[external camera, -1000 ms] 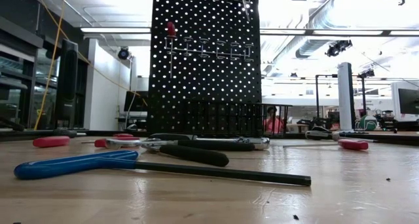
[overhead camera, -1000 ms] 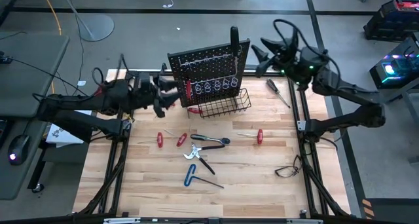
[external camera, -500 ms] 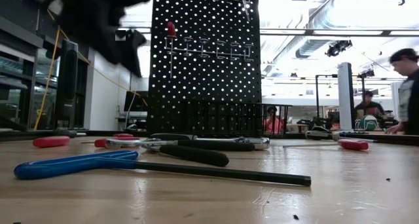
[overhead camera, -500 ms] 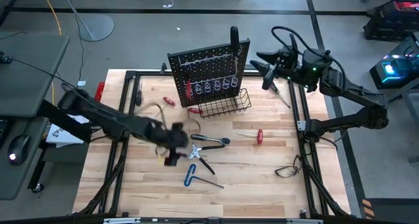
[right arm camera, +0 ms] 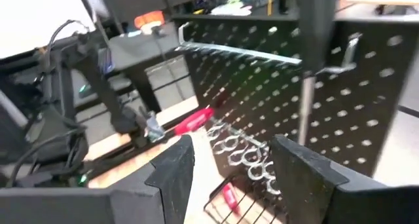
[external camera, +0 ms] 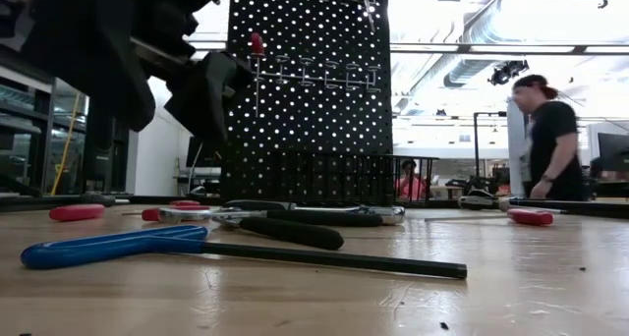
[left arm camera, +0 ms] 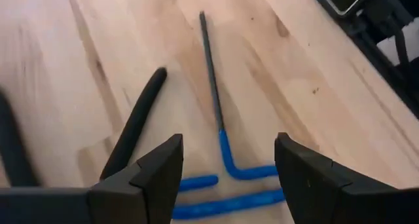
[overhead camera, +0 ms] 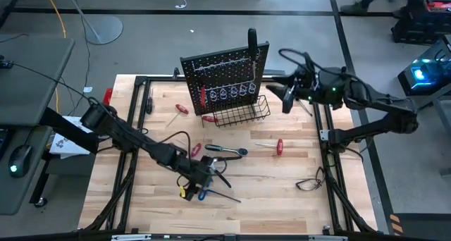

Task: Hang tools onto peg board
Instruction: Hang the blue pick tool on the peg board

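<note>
i see one red screwdriver (external camera: 257, 45) hung on the peg board (overhead camera: 224, 73); most tools remain. my left gripper (left arm camera: 226, 162) hovers wide over the blue hex key (left arm camera: 229, 185), right gripper (right arm camera: 229, 162) open, empty.

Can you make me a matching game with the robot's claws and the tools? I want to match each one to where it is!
Things:
1. left claw
2. right claw
3. blue T-shaped hex key
4. red screwdriver

Places:
A. lying on the wooden table, right of the pliers
B. hovering open just above the blue tool
C. up beside the peg board, empty
D. flat on the table, between the left claw's fingers

Pairs: 1-B, 2-C, 3-D, 4-A
</note>
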You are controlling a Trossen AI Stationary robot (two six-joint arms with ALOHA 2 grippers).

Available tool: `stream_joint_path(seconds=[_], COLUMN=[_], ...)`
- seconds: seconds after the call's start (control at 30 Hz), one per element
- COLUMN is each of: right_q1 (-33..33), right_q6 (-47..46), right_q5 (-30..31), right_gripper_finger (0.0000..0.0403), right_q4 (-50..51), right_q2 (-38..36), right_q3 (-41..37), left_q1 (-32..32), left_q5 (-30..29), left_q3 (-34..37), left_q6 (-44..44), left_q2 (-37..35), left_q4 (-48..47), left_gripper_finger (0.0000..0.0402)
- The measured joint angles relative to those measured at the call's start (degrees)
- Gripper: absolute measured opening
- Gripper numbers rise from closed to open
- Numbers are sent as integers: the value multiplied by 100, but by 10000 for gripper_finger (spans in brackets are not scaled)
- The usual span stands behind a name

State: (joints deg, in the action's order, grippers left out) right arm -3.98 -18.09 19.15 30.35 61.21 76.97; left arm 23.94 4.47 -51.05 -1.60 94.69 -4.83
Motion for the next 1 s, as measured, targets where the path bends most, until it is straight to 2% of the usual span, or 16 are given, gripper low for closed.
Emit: stream_joint_path(seconds=[0.2, 0.33, 0.47, 0.6, 0.77, 0.9, 1.0], right_q1=[316, 478, 555, 605, 605, 603, 603], right_q6=[41, 161, 271, 340, 357, 357, 330], right_q5=[103, 103, 103, 100, 14, -30, -53], right_gripper_finger=[193, 193, 193, 193, 193, 193, 193], right_q4=[237, 382, 429, 487, 542, 551, 554], right_q2=[2, 0, 0, 0, 0, -9, -29], right_q3=[0, 0, 0, 0, 0, 0, 0], left_q1=[72, 149, 262, 317, 376, 489, 575], left_q5=[-128, -251, -532, -960, -1247, -1108, -1048], left_q3=[-214, -772, -1437, -1997, -2099, -2046, -2035], left_q6=[858, 886, 925, 1376, 1984, 2095, 2231], left_q2=[433, 965, 1572, 1961, 2137, 2256, 2362], left_q4=[129, -114, -845, -1785, -2248, -2499, -2488], left_gripper_finger=[203, 196, 190, 183, 167, 126, 64])
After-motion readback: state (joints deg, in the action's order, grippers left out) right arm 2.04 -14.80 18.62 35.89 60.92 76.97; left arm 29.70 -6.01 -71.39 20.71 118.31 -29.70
